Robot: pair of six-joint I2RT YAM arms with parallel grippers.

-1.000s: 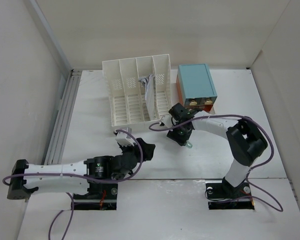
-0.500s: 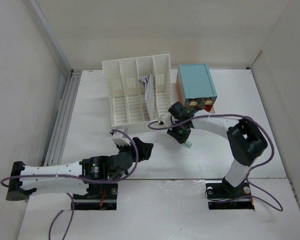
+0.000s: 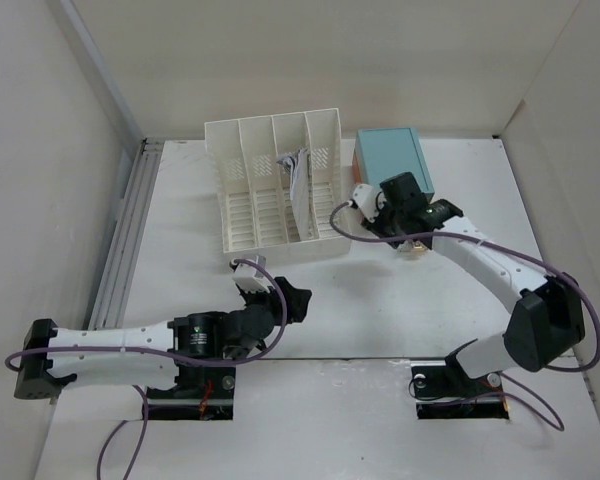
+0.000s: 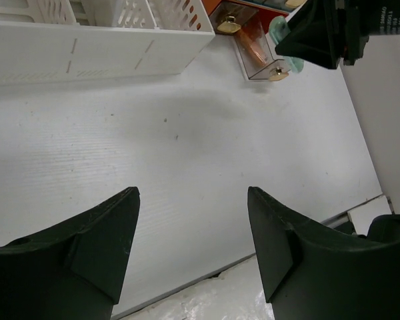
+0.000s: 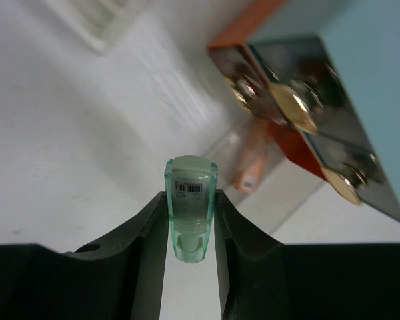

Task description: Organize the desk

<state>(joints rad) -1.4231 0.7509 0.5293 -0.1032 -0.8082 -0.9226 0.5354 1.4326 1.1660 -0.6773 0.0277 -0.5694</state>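
**Right gripper (image 5: 190,200) holding a small translucent green plastic tube (image 5: 189,175) near the pulled-out clear plastic drawer (image 5: 270,175).**

The right gripper is clamped on the tube, whose long axis runs along the fingers, its barcoded end projecting past the tips. The drawer belongs to the teal-topped box with orange sides. It lies just ahead and to the right of this gripper, lower down, and already holds an orange pen-like item (image 5: 248,163). The broad matte white bench (image 3: 400,300) lies beneath both grippers. The left gripper (image 4: 193,233) hovers with jaws apart and empty, well apart from the drawer. The right arm is the nearer, so the drop probably falls to it.
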